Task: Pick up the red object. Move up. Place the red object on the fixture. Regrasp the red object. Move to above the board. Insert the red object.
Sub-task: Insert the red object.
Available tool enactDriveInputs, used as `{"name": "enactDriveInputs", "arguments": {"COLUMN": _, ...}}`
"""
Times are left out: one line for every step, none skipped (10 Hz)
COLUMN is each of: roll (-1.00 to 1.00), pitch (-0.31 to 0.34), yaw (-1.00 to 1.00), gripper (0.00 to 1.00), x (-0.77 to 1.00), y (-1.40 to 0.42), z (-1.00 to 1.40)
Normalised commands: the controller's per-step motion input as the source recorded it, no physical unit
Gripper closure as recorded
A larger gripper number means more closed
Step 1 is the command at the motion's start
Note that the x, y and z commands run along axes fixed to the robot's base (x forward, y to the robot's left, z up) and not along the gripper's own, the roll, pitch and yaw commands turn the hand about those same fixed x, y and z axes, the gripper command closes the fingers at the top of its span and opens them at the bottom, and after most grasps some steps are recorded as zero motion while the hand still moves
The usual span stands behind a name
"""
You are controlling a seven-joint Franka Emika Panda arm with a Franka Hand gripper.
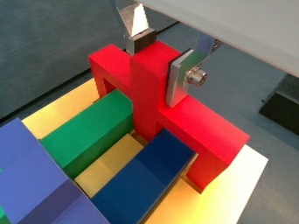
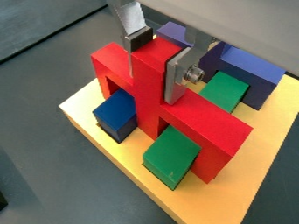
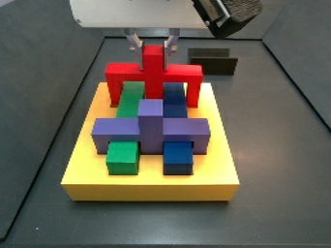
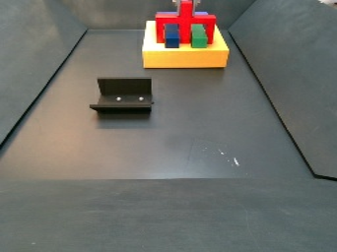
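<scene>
The bright red block piece, a bar with two short legs and a centre stub, stands upright on the thick yellow square board, legs down at the board's far edge. It bridges a green block and a blue block. A purple cross-shaped block sits just in front in a side view.

The two-finger gripper is directly over the piece, its flat silver fingers clamped on the upright centre stub; pads press both stub faces in both wrist views.

Handling judgement: rigid, light, likely moulded plastic with smooth matte faces and crisp edges. No flex expected under clamping. Smooth faces could slip if the fit binds. The stub is the natural hold: flat, parallel, central, keeps the legs clear.

The small dark open-fronted fixture stands empty on the dark floor, well apart from the board.

Insertion looks nearly or fully seated; exact leg depth cannot be told.
</scene>
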Motion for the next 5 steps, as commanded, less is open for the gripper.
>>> {"name": "enactDriveInputs", "arguments": {"roll": -0.08, "pitch": 0.014, "yaw": 0.03, "gripper": 1.0, "x": 0.24, "y": -0.08, "z": 0.0}}
{"name": "enactDriveInputs", "arguments": {"roll": -0.05, "pitch": 0.03, "yaw": 0.0, "gripper": 1.0, "x": 0.22, "y": -0.05, "z": -0.01}}
{"name": "enactDriveInputs", "arguments": {"roll": 0.0, "pitch": 0.0, "yaw": 0.0, "gripper": 1.0, "x": 0.04, "y": 0.0, "z": -0.21}}
{"name": "enactDriveInputs", "arguments": {"roll": -0.01, "pitch": 0.0, "yaw": 0.11, "gripper": 1.0, "x": 0.01, "y": -0.12, "z": -0.17}}
{"name": "enactDriveInputs", "arguments": {"roll": -0.03, "pitch": -0.006, "yaw": 0.11, "gripper": 1.0, "x": 0.01, "y": -0.15, "z": -0.23}}
